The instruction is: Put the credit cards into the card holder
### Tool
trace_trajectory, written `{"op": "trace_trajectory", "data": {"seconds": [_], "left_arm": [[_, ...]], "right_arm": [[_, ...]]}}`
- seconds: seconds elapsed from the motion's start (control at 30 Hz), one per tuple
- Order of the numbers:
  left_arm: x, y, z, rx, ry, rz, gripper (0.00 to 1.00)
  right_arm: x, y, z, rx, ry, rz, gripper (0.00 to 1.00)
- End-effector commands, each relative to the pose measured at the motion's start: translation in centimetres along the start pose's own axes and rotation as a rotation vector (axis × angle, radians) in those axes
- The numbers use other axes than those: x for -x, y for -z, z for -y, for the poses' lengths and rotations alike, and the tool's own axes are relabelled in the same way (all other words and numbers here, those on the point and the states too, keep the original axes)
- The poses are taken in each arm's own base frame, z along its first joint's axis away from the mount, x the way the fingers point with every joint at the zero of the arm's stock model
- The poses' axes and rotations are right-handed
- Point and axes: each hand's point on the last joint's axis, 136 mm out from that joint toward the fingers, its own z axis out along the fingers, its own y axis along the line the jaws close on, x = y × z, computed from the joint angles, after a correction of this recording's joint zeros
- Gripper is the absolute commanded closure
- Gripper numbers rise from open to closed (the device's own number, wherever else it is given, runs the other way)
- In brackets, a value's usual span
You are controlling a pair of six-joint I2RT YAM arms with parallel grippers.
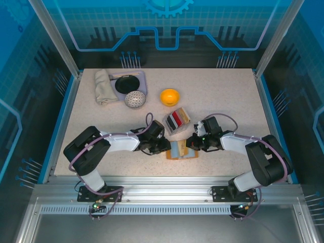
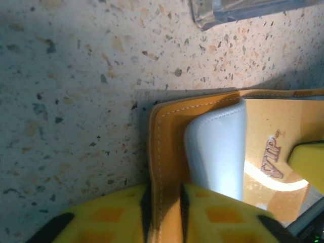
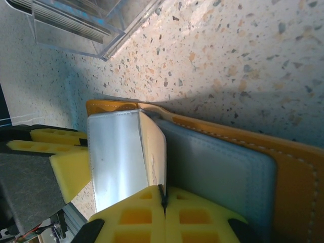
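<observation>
If the right claw (image 3: 162, 200), clamped on the beige card (image 3: 116, 162), pushes hard, the small tan-orange leather bifold wallet (image 2: 167, 147) between the claws may slide or fold. The left claw (image 2: 164, 202) straddles its edge with jaws slightly parted, and I cannot tell whether it pinches. The left arm (image 1: 121, 143) and right arm (image 1: 236, 142) lie low, claws facing each other.

The one legible piece of lettering is "VIP". It stands in brown-outlined capitals on the face of the beige card (image 2: 268, 126) in the left wrist view. There it reads sideways, running up the card, just beside a curved white stripe printed on the same face. That card lies against the inner side of the tan-orange card holder (image 2: 167, 152). In the top view, a pale-blue gear emblem (image 1: 167, 5) is printed on the blue back panel.
</observation>
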Motion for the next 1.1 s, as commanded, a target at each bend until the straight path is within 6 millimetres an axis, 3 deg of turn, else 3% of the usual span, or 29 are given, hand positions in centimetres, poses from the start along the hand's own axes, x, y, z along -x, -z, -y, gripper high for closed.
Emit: {"op": "trace_trajectory", "data": {"seconds": [0.0, 0.07, 0.17, 0.3, 0.57, 0.77, 1.07], "left_arm": [[-1.6, 0.5, -4.4, 0.162, 0.021, -0.017, 0.68], [-1.4, 0.8, -4.3, 0.160, 0.019, -0.003, 0.64], [-1.2, 1.1, -3.8, 0.142, 0.009, 0.006, 0.65], [-1.0, 1.2, -3.7, 0.136, 0.013, 0.018, 0.84], [-1.4, -0.4, -2.8, 0.102, 0.001, -0.046, 0.96], [-1.7, -0.8, -3.1, 0.116, 0.009, -0.064, 1.00], [-1.6, -1.0, -3.0, 0.117, 0.018, -0.071, 1.00]], "right_arm": [[-0.8, -0.2, 1.5, -0.064, -0.033, -0.034, 0.99], [-0.8, -0.2, 1.5, -0.063, -0.033, -0.032, 0.99], [-0.8, -0.1, 1.6, -0.065, -0.033, -0.033, 0.99], [-0.8, -0.2, 1.6, -0.065, -0.034, -0.035, 0.99], [-0.5, 0.1, 0.1, 0.004, -0.031, -0.025, 0.99], [0.0, 0.4, -2.3, 0.128, -0.039, -0.014, 0.99], [-0.6, -0.4, -0.8, 0.074, -0.052, -0.035, 0.99]]}}
